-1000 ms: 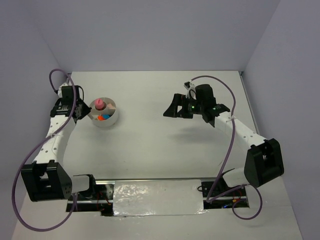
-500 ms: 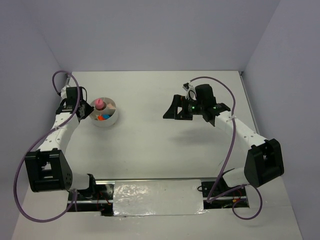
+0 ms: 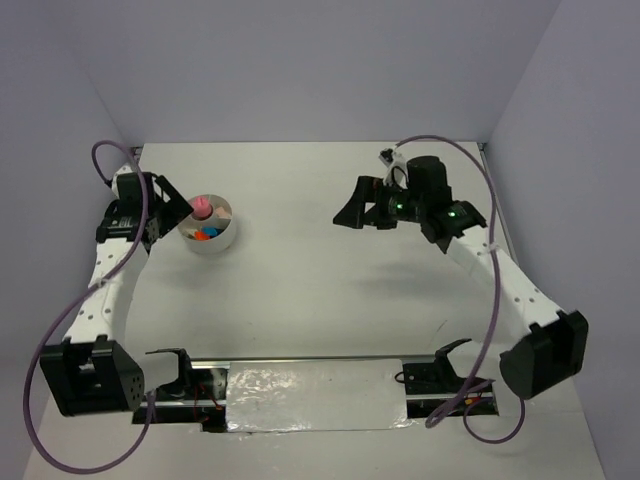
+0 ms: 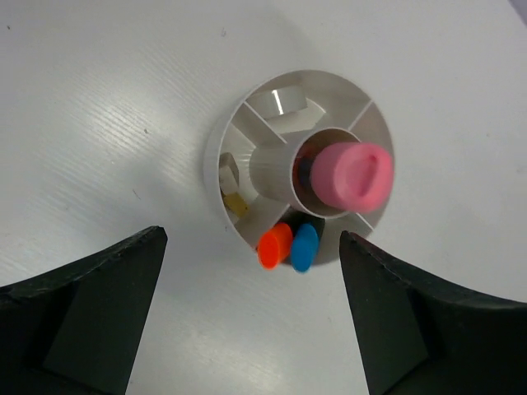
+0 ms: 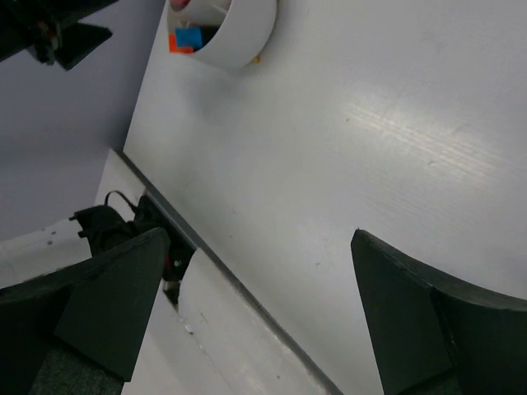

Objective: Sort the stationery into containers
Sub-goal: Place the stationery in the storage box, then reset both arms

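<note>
The table (image 3: 330,290) carries a bowl (image 3: 214,244) near its far-left corner. The right gripper (image 3: 352,212) hangs over the far middle of the table, well apart from the bowl, jaws spread wide and holding nothing. The left gripper (image 3: 172,208) is just beside the bowl's left side, jaws likewise wide and empty. A pink tube (image 4: 356,174) stands in the bowl's centre cup. An orange-capped marker (image 4: 274,245) and a blue-capped marker (image 4: 305,247) share one compartment. A tan block (image 4: 237,203) lies in the next.
</note>
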